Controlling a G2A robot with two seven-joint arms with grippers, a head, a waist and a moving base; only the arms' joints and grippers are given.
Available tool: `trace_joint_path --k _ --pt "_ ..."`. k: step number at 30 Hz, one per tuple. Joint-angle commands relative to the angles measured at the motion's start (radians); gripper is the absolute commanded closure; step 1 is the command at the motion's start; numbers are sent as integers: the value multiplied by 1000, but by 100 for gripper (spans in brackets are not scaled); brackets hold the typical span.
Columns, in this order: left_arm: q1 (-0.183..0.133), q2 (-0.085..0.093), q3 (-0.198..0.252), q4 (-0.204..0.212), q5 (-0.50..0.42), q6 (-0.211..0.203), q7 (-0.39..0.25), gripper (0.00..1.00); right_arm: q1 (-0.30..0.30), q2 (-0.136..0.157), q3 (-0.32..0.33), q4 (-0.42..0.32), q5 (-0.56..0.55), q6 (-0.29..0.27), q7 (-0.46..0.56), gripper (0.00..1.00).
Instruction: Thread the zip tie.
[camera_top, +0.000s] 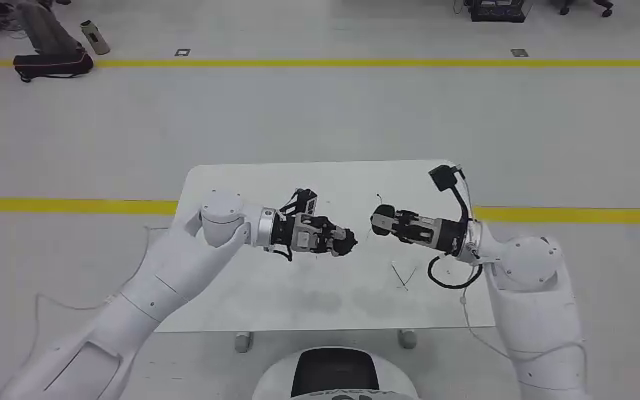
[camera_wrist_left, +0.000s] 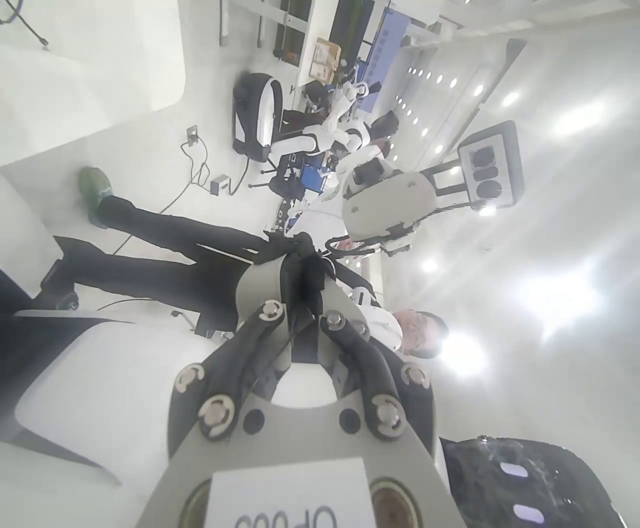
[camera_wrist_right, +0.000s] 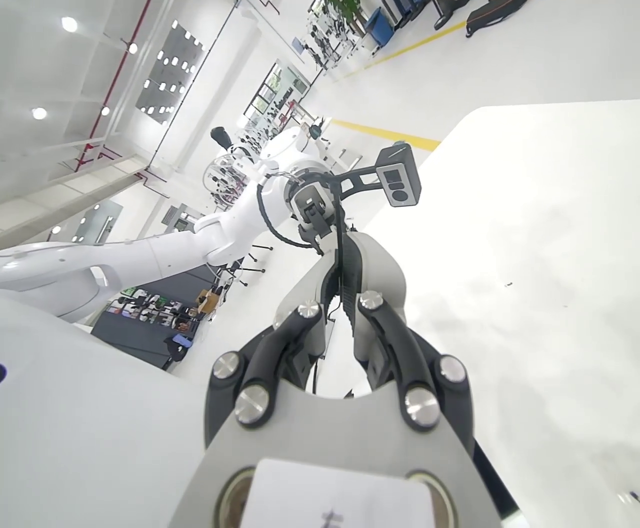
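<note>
Bright overhead ceiling lamps (camera_wrist_left: 552, 295) flare into streaked glare (wrist views curve at the edges).

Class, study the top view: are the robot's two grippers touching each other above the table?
Apart. The top view shows a gap of bare white table between the left gripper and the right gripper, whose tips face each other.

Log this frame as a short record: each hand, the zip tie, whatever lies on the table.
left hand: over the white rectangular table, fingers closed; contents unclear
right hand: facing the left hand, small gap apart, shut on a thin dark zip tie
table items: thin dark strips lying flat, toward the robot's right; too small to identify
threading: not visibly done
</note>
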Motion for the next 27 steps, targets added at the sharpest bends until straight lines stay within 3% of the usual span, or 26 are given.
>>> trace_joint_path --k 1,9,13,27 --pt "1 0 -1 -2 1 -7 4 100 -1 1 0 0 4 0 -4 100" --pt "10 -1 0 -13 -5 -13 21 100 -4 3 -12 -5 -21 0 -26 100" --pt "11 2 -1 -21 -7 8 1 100 -3 10 -30 -17 -45 0 -42 100" --pt "-4 10 25 -8 -42 8 -17 100 -6 48 -44 -71 -49 0 -46 100"
